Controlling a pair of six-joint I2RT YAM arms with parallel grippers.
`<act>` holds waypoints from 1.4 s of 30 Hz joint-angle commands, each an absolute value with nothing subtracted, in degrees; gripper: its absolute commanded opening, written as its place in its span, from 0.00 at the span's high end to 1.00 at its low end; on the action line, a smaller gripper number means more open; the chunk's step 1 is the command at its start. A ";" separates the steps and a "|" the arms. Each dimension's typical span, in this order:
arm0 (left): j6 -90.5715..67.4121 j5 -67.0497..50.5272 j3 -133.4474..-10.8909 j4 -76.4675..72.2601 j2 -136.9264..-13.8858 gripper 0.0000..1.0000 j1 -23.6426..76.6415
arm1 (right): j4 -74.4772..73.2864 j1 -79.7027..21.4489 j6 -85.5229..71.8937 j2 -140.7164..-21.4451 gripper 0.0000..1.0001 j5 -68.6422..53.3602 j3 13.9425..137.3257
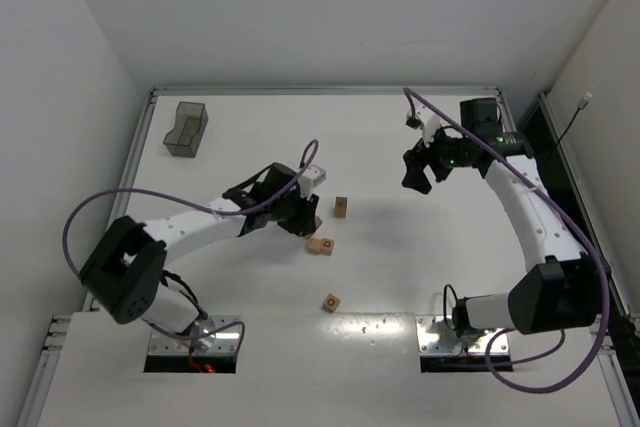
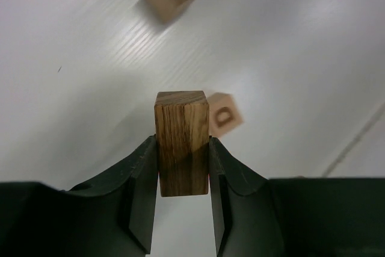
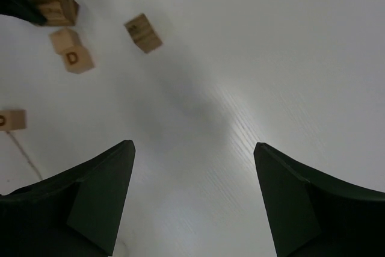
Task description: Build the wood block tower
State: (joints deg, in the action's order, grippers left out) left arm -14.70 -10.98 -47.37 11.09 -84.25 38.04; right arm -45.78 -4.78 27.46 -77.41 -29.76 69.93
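mike: White tabletop (image 1: pixel 400 277), white walls, two arms bolted at the near edge. How far along is this build, you reckon?

jo: Barely started imo. Going big to small: the dark-grey see-through plastic bin (image 1: pixel 186 128) sits in the far left corner, well apart from everything. The left pincer (image 1: pixel 303 215) is out over the middle, clamped on a darker brown wooden brick (image 2: pixel 181 142) that stands upright between its fingers. The brick is lifted, not resting. The right pincer (image 3: pixel 194 144) hangs over the far right side, jaws spread wide, nothing in them.

mike: And the tower?

jo: Can't see one. The loose pieces are scattered mid-table. A pair of small tan wooden cubes (image 1: pixel 320 245) touch each other just beside the left pincer, and one shows a letter D. A single tan wooden block (image 1: pixel 341 207) sits a bit farther back, and a lone tan wooden block (image 1: pixel 331 302) is nearer the bases. From above the pair reads as side by side, not stacked, though I'm not sure. My guess: first pick is in hand, every placement left to do.
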 commanded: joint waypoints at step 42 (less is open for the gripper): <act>-16.00 -39.55 -62.84 3.16 -67.59 1.00 43.24 | -64.86 -20.04 44.21 -85.08 0.29 -73.04 86.13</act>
State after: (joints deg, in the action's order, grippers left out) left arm -14.74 -37.98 -60.75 5.58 -67.42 42.26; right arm -66.43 -19.62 43.29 -84.47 -69.32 84.97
